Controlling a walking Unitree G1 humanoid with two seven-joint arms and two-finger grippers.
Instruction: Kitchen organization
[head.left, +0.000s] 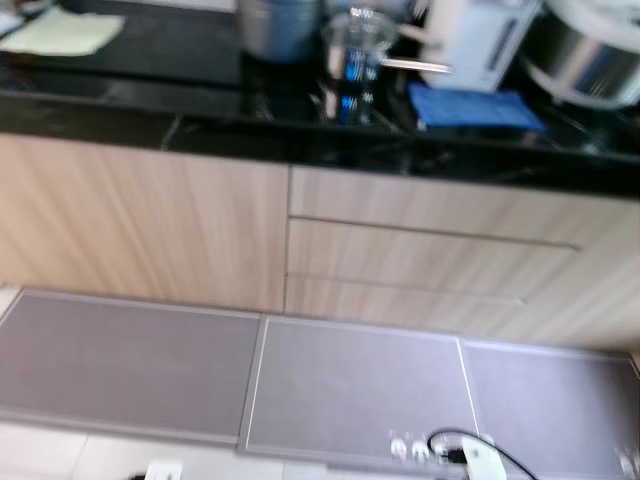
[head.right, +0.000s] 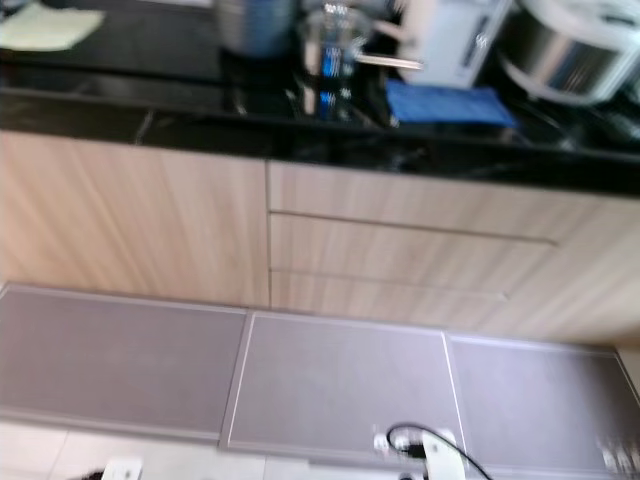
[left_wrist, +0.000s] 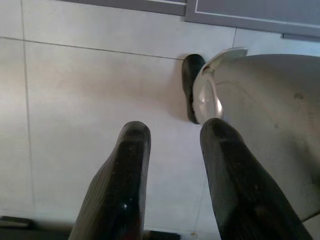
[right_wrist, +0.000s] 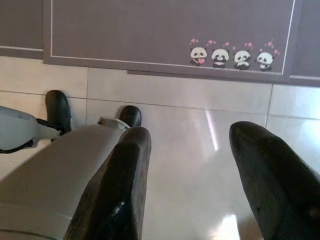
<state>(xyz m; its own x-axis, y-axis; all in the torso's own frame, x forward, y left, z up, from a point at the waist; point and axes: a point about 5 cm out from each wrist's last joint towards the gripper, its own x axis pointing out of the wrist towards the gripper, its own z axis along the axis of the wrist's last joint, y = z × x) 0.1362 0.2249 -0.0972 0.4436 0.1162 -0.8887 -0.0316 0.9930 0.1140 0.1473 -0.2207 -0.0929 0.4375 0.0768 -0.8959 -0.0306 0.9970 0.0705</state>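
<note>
Both grippers, left gripper (left_wrist: 170, 175) and right gripper (right_wrist: 192, 175), hang released over floor tiles (left_wrist: 90, 90); blue cloth (head.left: 475, 108) lies lengthwise along the counter (head.left: 150, 100).

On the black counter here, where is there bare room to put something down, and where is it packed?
Bare counter runs between the pale cloth at the far left and the steel pot. From the pot rightward it is crowded: small saucepan, white appliance, blue cloth and rice cooker sit close together. Both grippers hang over the floor tiles.
</note>
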